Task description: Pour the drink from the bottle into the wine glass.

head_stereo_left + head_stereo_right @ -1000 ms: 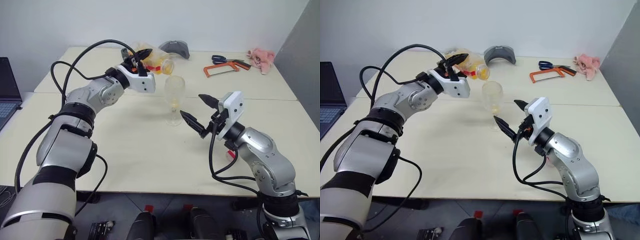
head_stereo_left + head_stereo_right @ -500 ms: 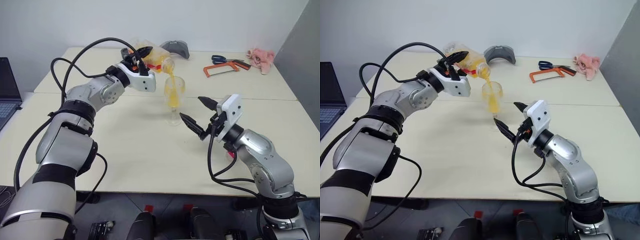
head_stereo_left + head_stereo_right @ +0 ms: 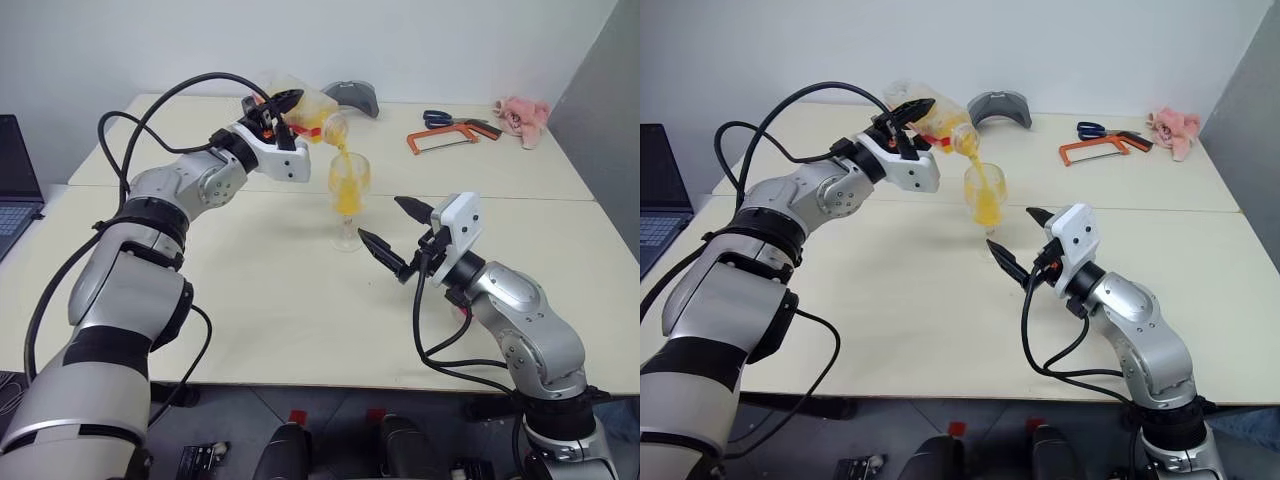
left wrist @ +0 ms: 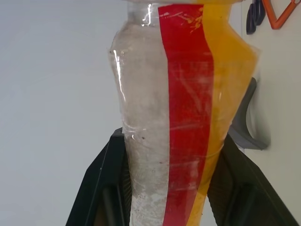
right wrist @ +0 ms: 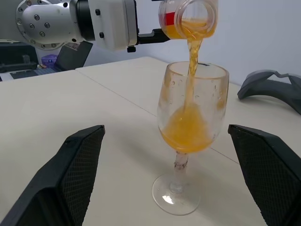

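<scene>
My left gripper [image 3: 283,106] is shut on the bottle [image 3: 308,110], a clear plastic one with a red label strip [image 4: 186,113], held tipped with its mouth over the wine glass [image 3: 348,200]. An orange-yellow stream of the drink [image 5: 192,56] falls from the mouth into the bowl, which holds drink [image 5: 186,132] in its lower part. The glass stands upright on the table. My right gripper [image 3: 390,232] hangs open just right of the glass's foot, with nothing between its fingers [image 5: 77,174].
On the cream table [image 3: 280,300], a grey curved object [image 3: 350,96], an orange hacksaw [image 3: 440,140], blue-handled scissors [image 3: 440,118] and a pink cloth [image 3: 523,112] lie at the back right. A laptop [image 3: 15,180] sits at the far left.
The bottle has tipped further and the drink now streams into the glass; the level in the bowl has risen. Both hands stayed in place.
</scene>
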Controlling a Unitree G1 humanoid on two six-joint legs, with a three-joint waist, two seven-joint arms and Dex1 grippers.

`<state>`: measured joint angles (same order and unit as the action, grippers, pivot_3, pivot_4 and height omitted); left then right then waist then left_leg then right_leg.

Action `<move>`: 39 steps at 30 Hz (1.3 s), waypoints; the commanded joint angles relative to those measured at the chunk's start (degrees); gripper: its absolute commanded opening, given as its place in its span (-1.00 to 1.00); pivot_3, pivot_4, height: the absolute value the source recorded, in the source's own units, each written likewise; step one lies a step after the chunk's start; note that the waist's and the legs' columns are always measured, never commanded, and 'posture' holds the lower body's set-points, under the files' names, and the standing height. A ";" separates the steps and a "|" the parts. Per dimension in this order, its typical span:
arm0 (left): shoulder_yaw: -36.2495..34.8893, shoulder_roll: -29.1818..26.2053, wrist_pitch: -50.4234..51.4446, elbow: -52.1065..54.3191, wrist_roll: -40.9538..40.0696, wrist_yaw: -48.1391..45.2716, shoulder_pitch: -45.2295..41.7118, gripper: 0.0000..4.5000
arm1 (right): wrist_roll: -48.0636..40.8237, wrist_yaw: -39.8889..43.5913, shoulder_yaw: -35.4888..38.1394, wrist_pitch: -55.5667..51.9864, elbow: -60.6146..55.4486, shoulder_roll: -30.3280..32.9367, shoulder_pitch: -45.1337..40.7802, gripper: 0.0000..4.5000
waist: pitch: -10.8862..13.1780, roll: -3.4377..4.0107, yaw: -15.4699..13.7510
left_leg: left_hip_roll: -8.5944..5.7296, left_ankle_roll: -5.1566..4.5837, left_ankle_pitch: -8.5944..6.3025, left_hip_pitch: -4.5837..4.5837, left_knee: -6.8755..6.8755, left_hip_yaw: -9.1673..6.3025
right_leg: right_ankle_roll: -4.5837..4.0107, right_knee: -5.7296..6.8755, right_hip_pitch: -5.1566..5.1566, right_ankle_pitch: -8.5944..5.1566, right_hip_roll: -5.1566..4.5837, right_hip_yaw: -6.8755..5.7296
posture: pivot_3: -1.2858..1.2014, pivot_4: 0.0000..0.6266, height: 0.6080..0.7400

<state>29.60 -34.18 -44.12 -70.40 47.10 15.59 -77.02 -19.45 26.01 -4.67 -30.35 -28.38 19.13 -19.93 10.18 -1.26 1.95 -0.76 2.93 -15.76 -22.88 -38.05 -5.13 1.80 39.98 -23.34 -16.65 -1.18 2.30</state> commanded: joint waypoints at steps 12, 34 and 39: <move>0.22 -1.26 0.14 -0.10 0.44 1.98 -3.22 -0.25 | 0.04 0.23 -0.09 1.45 -0.96 -0.69 -0.15 1.00 | 0.00 0.00 0.00 | 0.00 0.00 0.00 0.00 0.00 0.00 | 0.00 0.01 0.00 0.00 0.00 0.00 | 0.03 -0.52 1.00; -3.75 1.09 -0.38 -0.72 -6.12 -3.48 -0.87 -0.25 | 1.18 -0.20 -0.34 2.78 -0.49 -0.88 -0.21 1.00 | 0.00 0.00 0.01 | -0.01 0.01 0.01 0.00 -0.01 0.01 | 0.00 0.02 0.00 0.00 -0.01 0.00 | 0.03 -0.52 1.00; -7.94 3.72 -0.07 -0.27 -12.89 -9.77 1.59 -0.25 | 1.89 -0.40 -0.31 4.26 0.02 -1.32 -0.54 1.00 | -0.01 0.00 0.03 | 0.00 0.12 0.07 0.01 -0.02 0.03 | 0.00 0.03 0.00 0.00 -0.01 0.01 | 0.03 -0.52 1.00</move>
<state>24.42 -30.64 -44.20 -71.86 37.96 7.52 -75.07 -17.64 25.85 -5.41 -28.17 -27.17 18.12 -19.67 10.17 -1.26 1.99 -0.76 3.09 -15.67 -22.87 -38.07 -5.10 1.80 40.00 -23.34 -16.65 -1.19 2.31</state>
